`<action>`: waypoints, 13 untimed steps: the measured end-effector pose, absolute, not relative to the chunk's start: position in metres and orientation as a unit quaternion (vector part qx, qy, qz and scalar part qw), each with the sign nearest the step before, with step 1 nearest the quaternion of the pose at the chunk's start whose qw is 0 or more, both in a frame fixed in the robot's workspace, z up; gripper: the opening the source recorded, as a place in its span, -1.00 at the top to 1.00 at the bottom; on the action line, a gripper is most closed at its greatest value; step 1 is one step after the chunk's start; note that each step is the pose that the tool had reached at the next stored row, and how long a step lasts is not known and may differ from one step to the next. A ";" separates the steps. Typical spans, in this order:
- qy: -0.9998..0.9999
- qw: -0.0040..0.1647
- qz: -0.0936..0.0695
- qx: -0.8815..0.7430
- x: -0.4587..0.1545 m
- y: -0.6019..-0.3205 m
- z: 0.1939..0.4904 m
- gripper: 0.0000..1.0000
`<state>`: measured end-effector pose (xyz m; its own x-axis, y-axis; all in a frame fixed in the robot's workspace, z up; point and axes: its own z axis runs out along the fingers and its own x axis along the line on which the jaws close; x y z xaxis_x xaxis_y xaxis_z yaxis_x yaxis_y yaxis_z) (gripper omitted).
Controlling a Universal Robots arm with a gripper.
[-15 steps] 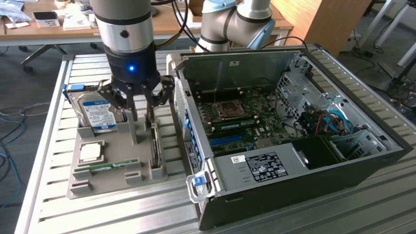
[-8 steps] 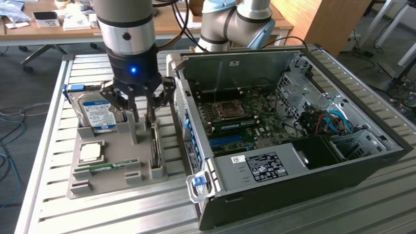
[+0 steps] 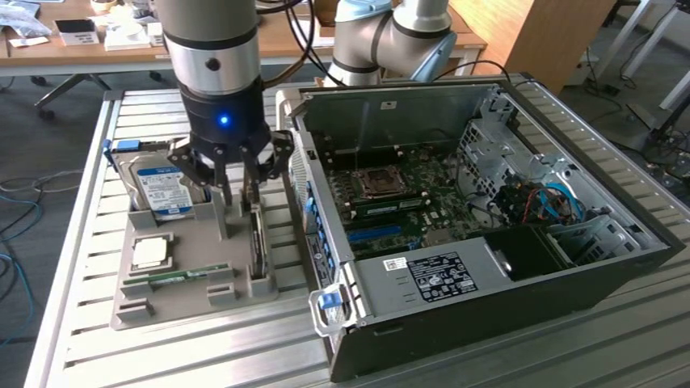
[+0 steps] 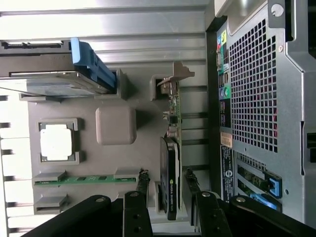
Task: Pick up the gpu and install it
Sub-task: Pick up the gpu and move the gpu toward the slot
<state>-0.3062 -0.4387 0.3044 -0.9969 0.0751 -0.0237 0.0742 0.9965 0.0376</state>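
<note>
Office space behind, desks and cable clutter; a slatted aluminium worktop [image 3: 161,356] carries the lot. A grey moulded parts tray [image 3: 194,303] gives each component its own slot, presumably so top-down grabs are repeatable. The gpu, a thin dark expansion card with black fan shroud and silver end bracket [image 4: 170,163], stands on edge in the tray slot nearest the open black-and-grey PC case [image 3: 561,267]. Edge-up offers two flat faces to clamp. Pincer [image 3: 239,202] is down over it, wide, straddling the card, nothing gripped. Case lies on its side, board facing up, likely for vertical insertion.

Wrist view shows the clearance: black fingers [image 4: 143,185] on each side, apart from the card. Exterior view adds the green motherboard [image 3: 421,210] and the blue-labelled silver hard drive [image 3: 161,190] just beside the pincer.
</note>
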 end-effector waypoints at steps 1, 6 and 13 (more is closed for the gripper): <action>0.999 0.013 0.018 0.037 -0.306 -0.439 0.304 0.17; 0.999 0.013 0.018 0.037 -0.305 -0.442 0.302 0.17; 0.999 0.013 0.018 0.037 -0.300 -0.443 0.297 0.17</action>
